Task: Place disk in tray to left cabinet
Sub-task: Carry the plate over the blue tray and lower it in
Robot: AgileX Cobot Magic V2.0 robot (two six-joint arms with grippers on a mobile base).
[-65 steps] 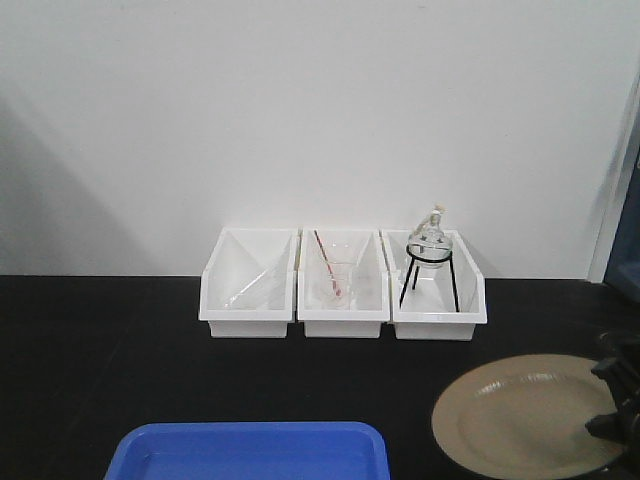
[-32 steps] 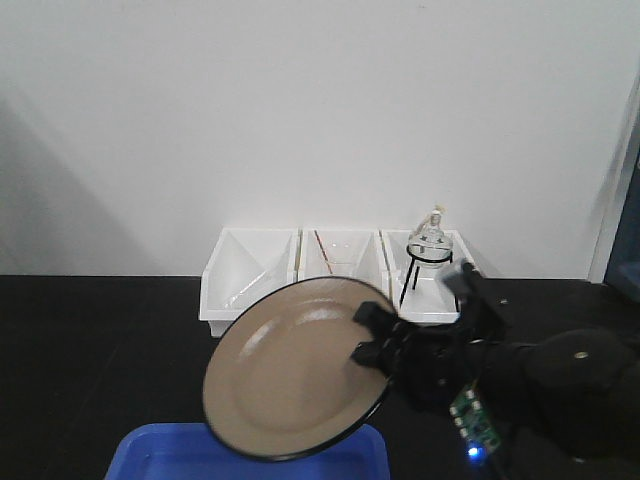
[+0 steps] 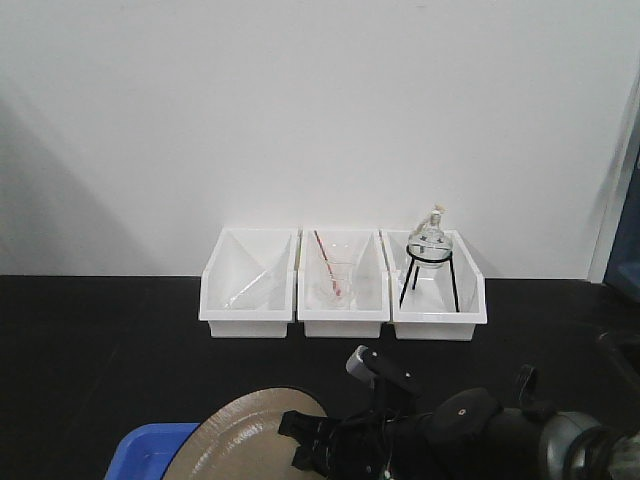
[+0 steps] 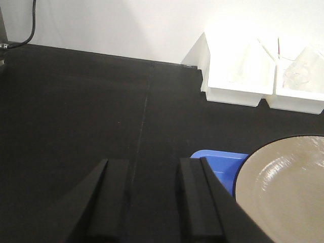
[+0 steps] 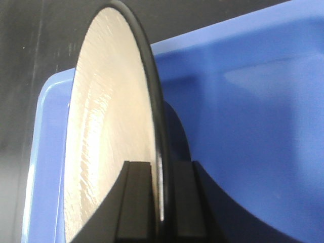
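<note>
The beige disk [image 3: 245,440] with its thin black rim hangs tilted over the blue tray [image 3: 150,455] at the bottom of the front view. My right gripper [image 5: 161,197] is shut on the disk [image 5: 106,131] at its rim, one finger on each face, with the tray [image 5: 253,101] right beneath. My left gripper [image 4: 152,202] is open and holds nothing, above the black tabletop just left of the tray [image 4: 217,164]. The disk [image 4: 288,192] shows at the lower right of the left wrist view. The cabinet is out of view.
Three white open-fronted bins [image 3: 343,290] stand in a row against the white wall. The right bin holds a round flask on a black tripod [image 3: 430,255], and the middle one holds a glass funnel with a red rod [image 3: 335,275]. The tabletop [image 3: 90,350] is black.
The disk lay flat on the table at the right earlier. My right gripper lifted it, carried it left, and has now lowered it over the tray.
</note>
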